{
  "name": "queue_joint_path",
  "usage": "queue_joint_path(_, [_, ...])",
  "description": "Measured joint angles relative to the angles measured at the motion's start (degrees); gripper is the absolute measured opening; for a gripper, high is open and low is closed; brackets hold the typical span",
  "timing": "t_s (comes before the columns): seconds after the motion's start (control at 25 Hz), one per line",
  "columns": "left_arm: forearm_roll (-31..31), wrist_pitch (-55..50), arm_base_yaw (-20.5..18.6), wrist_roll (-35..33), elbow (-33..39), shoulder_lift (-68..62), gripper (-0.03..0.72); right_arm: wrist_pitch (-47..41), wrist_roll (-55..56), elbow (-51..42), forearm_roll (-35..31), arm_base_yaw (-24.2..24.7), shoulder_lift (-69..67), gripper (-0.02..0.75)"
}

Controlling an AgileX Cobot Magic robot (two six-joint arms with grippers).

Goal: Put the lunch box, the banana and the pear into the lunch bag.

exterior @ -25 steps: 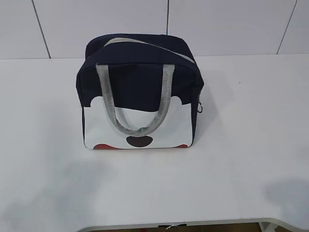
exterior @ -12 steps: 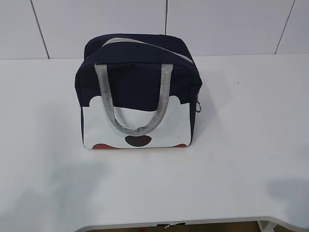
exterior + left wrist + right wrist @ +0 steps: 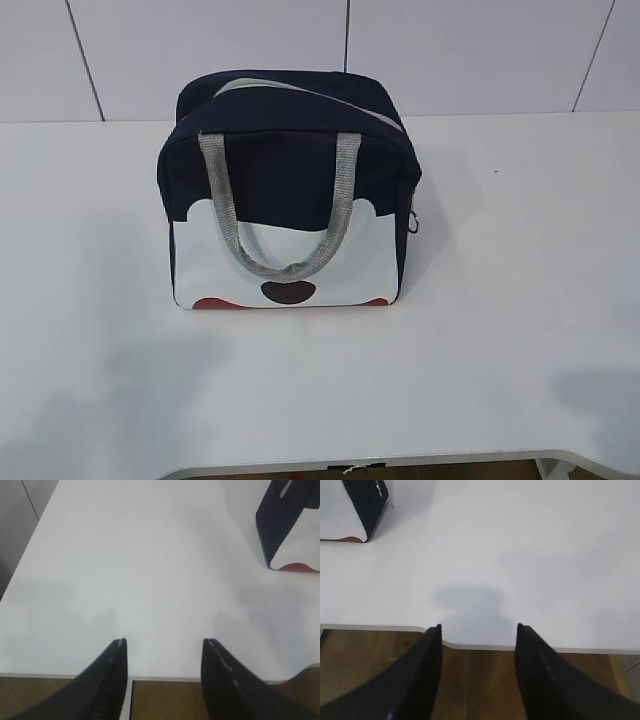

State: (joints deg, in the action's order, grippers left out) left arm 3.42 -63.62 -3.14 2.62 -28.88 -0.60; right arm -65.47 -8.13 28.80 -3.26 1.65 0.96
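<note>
- lunch bag (image 3: 288, 190) upright on white desk (image 3: 500, 330), white panel side facing the exterior camera, grey handles hanging down over it
- left gripper (image 3: 164, 652) near desk's front edge, well apart from bag, fingers spread, holding nothing
- right gripper (image 3: 478, 635) over desk's front edge, fingers spread, holding nothing

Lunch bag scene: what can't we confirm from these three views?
- Lunch bag contents: the exterior view shows only its outside, so lunch box, banana and pear cannot be seen anywhere.
- Zipper end: the ring pull is too small to judge.
- Wrist views: each catches just a bag corner, cut by the frame edge.
- Left gripper and right gripper: absent from the exterior view.
</note>
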Motion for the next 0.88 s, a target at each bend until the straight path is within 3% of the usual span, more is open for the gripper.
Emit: queue_joint_path(0.88, [0.0,0.0,0.0,0.0,0.0,0.0,0.306,0.0,0.0,0.0,0.0,0.0,0.0,0.401])
